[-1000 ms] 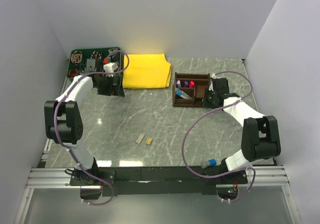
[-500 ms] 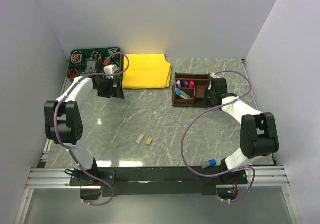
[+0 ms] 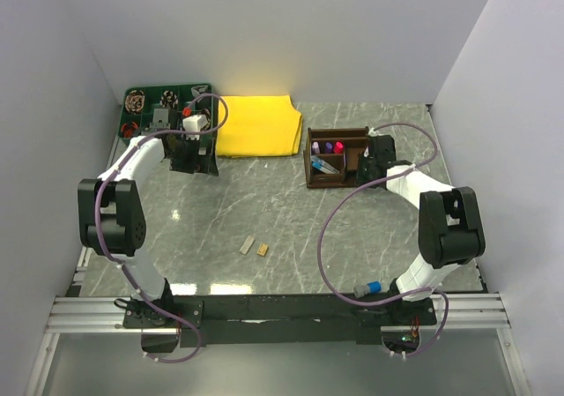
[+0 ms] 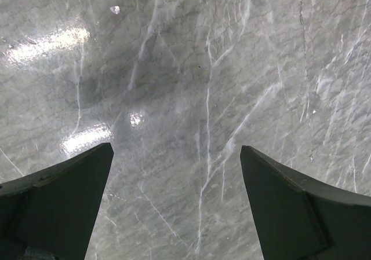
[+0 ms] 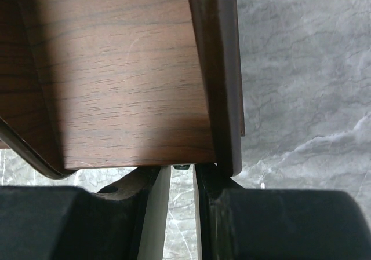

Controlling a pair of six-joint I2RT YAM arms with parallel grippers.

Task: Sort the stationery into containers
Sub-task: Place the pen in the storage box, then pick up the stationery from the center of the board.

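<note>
Right tool (image 5: 182, 178) has neared the organiser (image 3: 331, 183) holding pens (image 3: 327, 148), slightly parted, grip unclear; left tool (image 4: 177, 176) wide open.

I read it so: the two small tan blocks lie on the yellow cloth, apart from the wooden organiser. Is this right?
Not quite. The two small tan blocks lie on the marble table, not on the yellow cloth; the top external view shows this. They are apart from the wooden organiser.

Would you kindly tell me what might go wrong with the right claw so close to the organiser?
The right claw sits against the organiser by its right wall, so a sideways move could shove or tip it and spill the upright markers. The arm's looping cable might also snag there.
</note>
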